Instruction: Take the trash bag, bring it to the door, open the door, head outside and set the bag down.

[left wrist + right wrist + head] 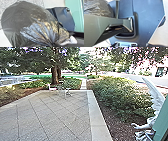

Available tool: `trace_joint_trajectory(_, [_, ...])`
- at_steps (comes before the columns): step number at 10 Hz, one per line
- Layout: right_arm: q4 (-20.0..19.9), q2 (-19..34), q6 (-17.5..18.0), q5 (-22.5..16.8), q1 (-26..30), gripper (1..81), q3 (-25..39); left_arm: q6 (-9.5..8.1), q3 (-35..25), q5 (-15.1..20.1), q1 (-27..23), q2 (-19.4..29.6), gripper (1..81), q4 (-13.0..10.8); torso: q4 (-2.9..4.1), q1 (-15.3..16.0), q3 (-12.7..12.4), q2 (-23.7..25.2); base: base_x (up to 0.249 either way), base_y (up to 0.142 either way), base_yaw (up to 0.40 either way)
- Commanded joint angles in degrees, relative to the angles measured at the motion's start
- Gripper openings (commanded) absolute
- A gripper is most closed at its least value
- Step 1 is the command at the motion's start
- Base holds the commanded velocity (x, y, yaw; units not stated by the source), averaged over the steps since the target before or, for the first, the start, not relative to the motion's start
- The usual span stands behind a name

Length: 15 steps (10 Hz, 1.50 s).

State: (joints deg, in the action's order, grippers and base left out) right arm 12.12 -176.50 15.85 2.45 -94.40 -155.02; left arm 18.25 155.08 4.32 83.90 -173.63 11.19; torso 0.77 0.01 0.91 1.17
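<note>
Dark plastic trash bag (28, 16) hangs beside the robot's base plate (65, 18), neck apparently pinched in the left gripper (54, 44), right jaws' state I cannot tell; carrying it over the paved patio (57, 114) calls for slow driving and minimal swing.

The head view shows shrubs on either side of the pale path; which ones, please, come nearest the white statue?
The green shrubs right of the path, alongside the pale edging; those left of it are farther off, by the tree trunk.
</note>
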Motion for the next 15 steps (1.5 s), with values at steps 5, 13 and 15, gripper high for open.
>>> trace_joint_trajectory(5, [1.1, -0.8, -0.4, -2.8, 1.6, 81.1, 0.9, 0.56, -0.4, 3.8, -2.8, 0.4, 1.0, 0.3, 5.79, 0.0, 0.0, 0.0, 0.0, 0.0, 0.0])
trace_joint_trajectory(13, [1.5, -0.6, -0.6, -2.5, 1.2, 81.1, 3.2, -0.23, -19.2, 4.2, -8.1, 12.6, 1.0, 2.8, 13.53, 0.0, 0.0, 0.0, 0.0, 0.0, 0.0])
trace_joint_trajectory(15, [2.6, 0.1, -0.6, -2.5, 0.9, 81.1, 6.4, -0.4, -25.8, 4.5, -11.8, 17.7, 1.0, 6.2, 13.99, 0.0, 2.9, 0.0, 0.0, 0.0, 0.0])
